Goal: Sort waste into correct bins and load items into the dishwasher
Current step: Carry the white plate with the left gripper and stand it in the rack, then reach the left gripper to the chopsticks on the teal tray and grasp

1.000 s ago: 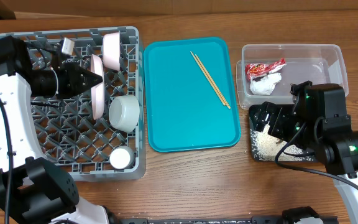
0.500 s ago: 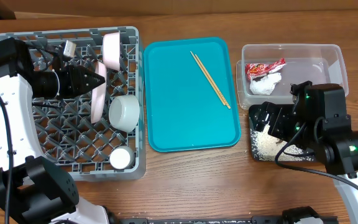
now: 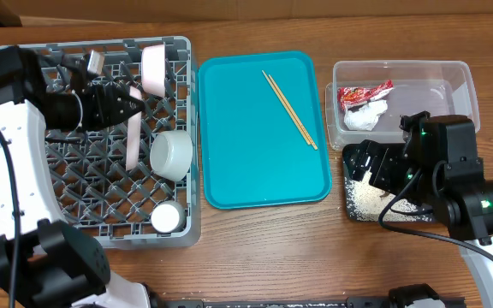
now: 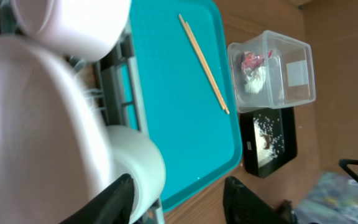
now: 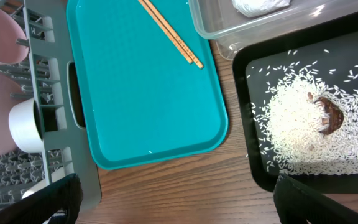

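The left gripper (image 3: 133, 102) hung over the dish rack (image 3: 101, 184) with its two fingers spread apart and nothing between them, their tips just beside the upper edge of the large plate (image 3: 133, 137), which stood on edge among the pegs. Whether a finger touched the plate could not be told. A pinkish-white bowl (image 3: 154, 68) sat tilted at the rack's far right corner, a second bowl (image 3: 171, 154) lay on its side next to the plate, and a small cup (image 3: 167, 218) sat at the near right corner.

On the teal tray (image 3: 246, 162), right of the rack, the pair of chopsticks (image 3: 289, 109) lay side by side on a diagonal, well apart from both arms.

The clear tub (image 3: 435, 85) held the red-and-white wrapper (image 3: 365, 92) and the crumpled tissue (image 3: 368, 115), touching each other at its left end. Just in front of it, the black tray (image 3: 349, 214) carried the rice (image 3: 371, 198) in a loose heap (a brown lump (image 5: 328, 115) sat in it).

The right gripper (image 5: 176, 186) hovered above the black tray's left part, fingers wide apart and empty.
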